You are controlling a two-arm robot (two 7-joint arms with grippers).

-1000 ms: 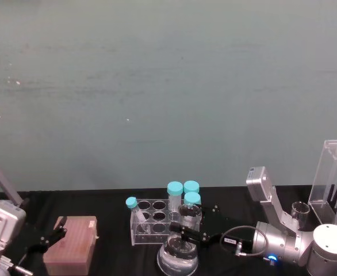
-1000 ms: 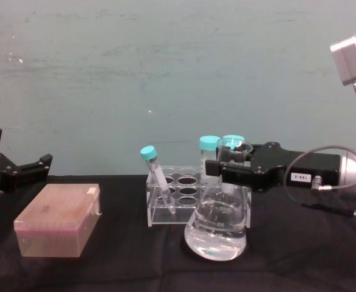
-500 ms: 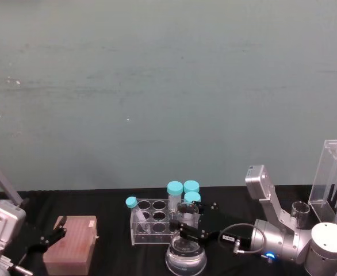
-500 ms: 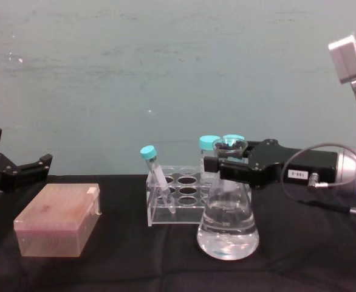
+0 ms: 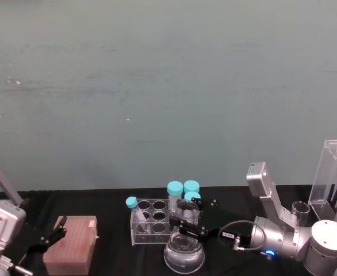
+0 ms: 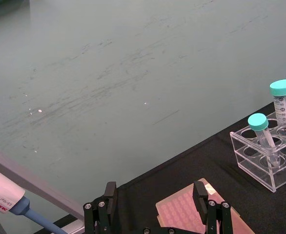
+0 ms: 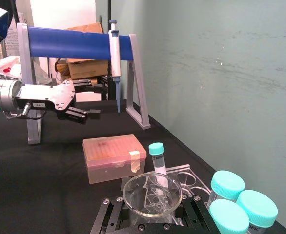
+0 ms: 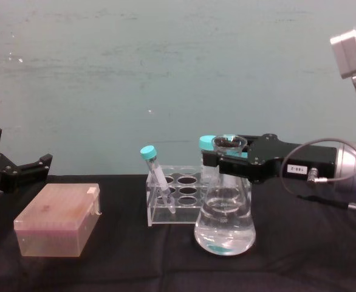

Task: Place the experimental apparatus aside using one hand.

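Conical flask (image 8: 224, 225): clear, smooth, glossy glass. Right claw (image 8: 217, 159): matt black, hard finish, with a small white label. Wrist (image 8: 351, 163): satin silver metal. Cable (image 8: 308, 146): smooth grey sheath. Tube rack (image 8: 169, 204): clear glossy acrylic. Tube caps (image 5: 175, 188): smooth teal plastic. Tip box (image 8: 58, 220): frosted, translucent pink plastic. Tall rack (image 5: 332, 172): clear glossy acrylic. Table (image 8: 105, 267): covered in matt black cloth. Wall (image 8: 166, 73): matt teal paint, scuffed.
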